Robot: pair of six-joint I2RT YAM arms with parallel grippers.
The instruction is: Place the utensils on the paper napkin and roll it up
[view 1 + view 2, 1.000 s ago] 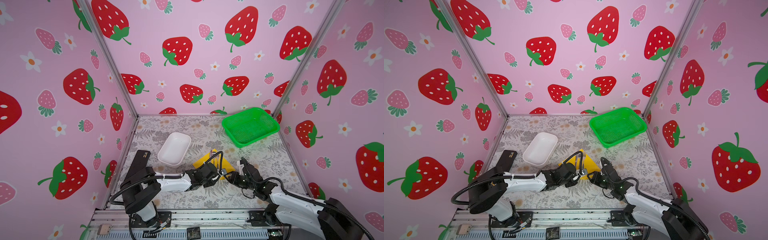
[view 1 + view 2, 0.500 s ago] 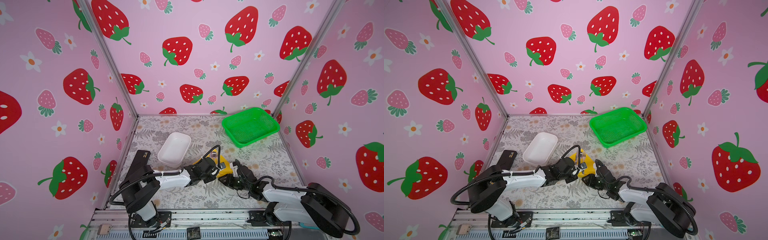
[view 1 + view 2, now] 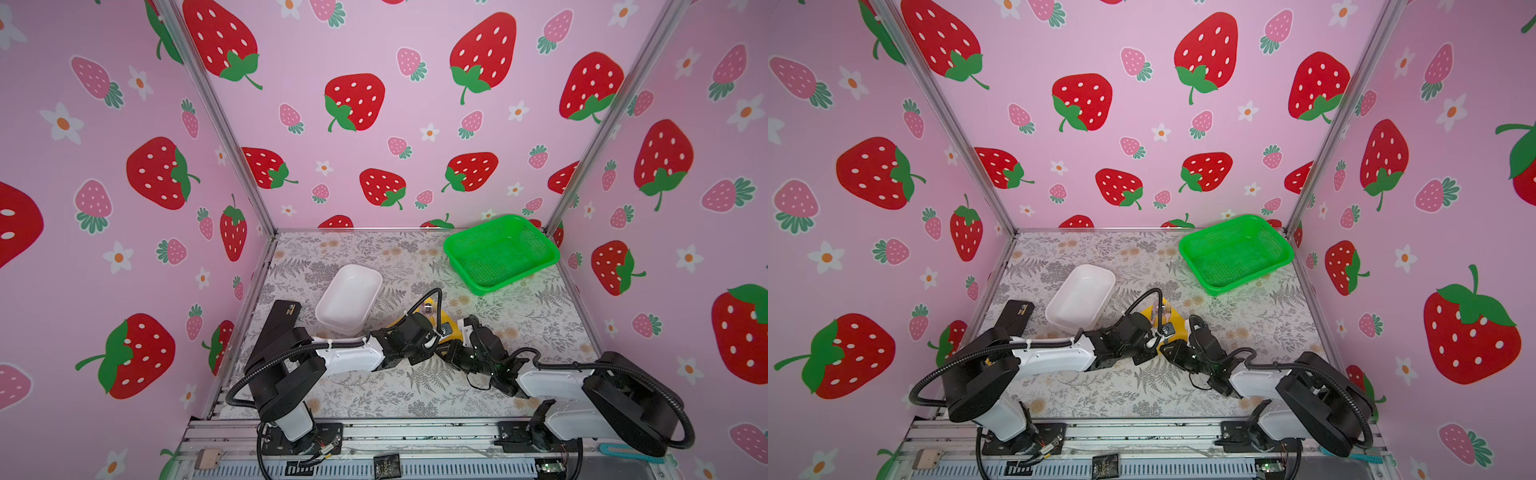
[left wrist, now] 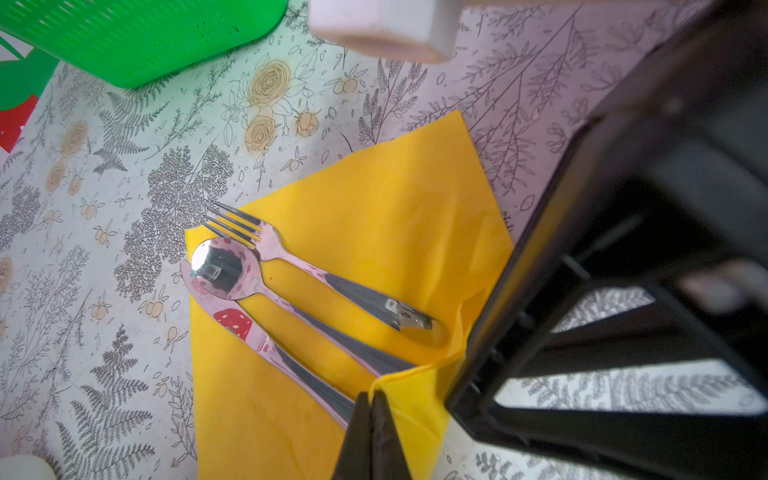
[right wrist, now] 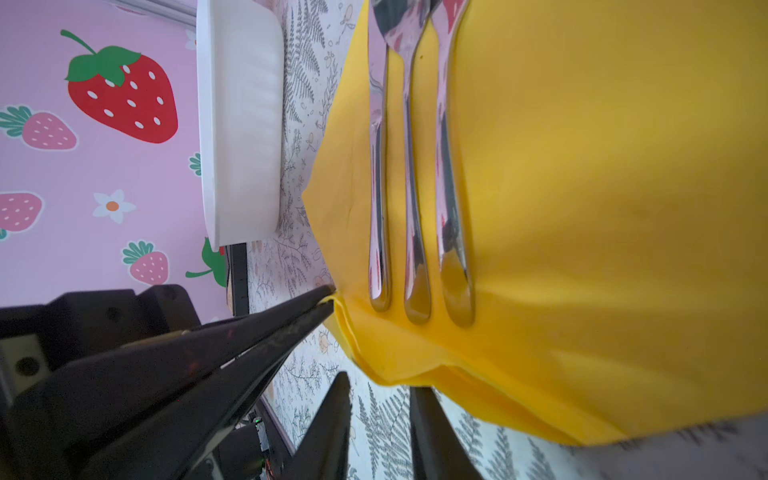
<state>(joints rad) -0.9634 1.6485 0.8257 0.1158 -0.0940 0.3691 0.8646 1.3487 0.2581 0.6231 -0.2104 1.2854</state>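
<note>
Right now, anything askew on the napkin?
Mostly tidy. Fork tines and knife tip overhang the napkin edge; the corner by the handles is bunched up, pinched in the left claw.

Right arm swung in from the right. Right claw [image 5: 379,384] is now at the napkin's [image 4: 395,199] near edge, jaws narrower than a second ago. Left claw [image 4: 371,399] moved slightly farther over the napkin; less yellow shows in both top views.
</note>
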